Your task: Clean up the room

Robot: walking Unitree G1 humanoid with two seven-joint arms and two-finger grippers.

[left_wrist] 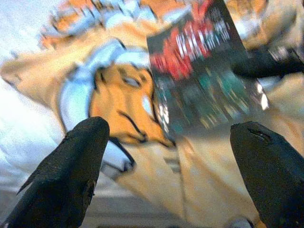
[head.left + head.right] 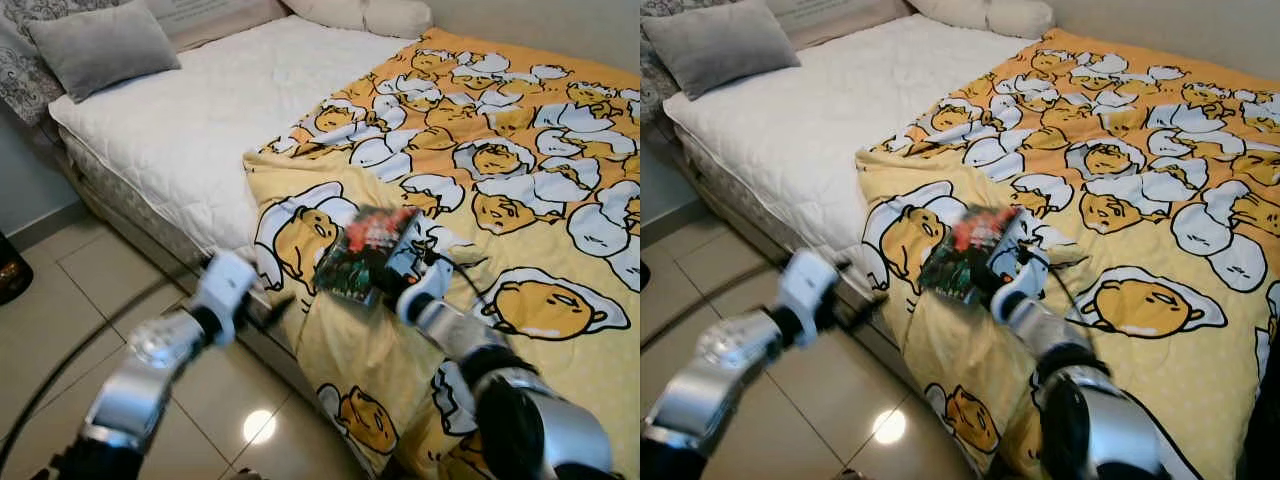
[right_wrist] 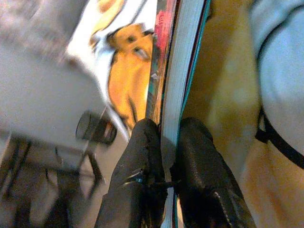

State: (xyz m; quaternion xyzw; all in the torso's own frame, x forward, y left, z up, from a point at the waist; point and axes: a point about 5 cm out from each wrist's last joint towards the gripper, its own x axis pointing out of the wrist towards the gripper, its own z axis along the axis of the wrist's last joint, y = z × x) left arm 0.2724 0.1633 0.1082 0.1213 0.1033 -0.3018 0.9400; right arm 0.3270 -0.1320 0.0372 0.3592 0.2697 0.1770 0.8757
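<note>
step: book (image 2: pixel 364 252) is being gripped by right gripper (image 2: pixel 392 288), fingers clamped on its edge, over the blanket (image 2: pixel 520 180) | left gripper (image 1: pixel 166 166): fingers apart, being held near | next: book likely needing to be carried off the bed (image 2: pixel 190 130)

We see a glossy dark paper book w/ red cover art (image 2: pixel 366 252), its white page edges matt, centre frame, held above a soft yellow cartoon-print cloth blanket (image 2: pixel 520 150). Upper left: a quilted white fabric mattress (image 2: pixel 210 110) & a matt grey cloth pillow (image 2: pixel 100 45). Lower left: shiny pale floor tiles (image 2: pixel 70 300), reflective.
</note>
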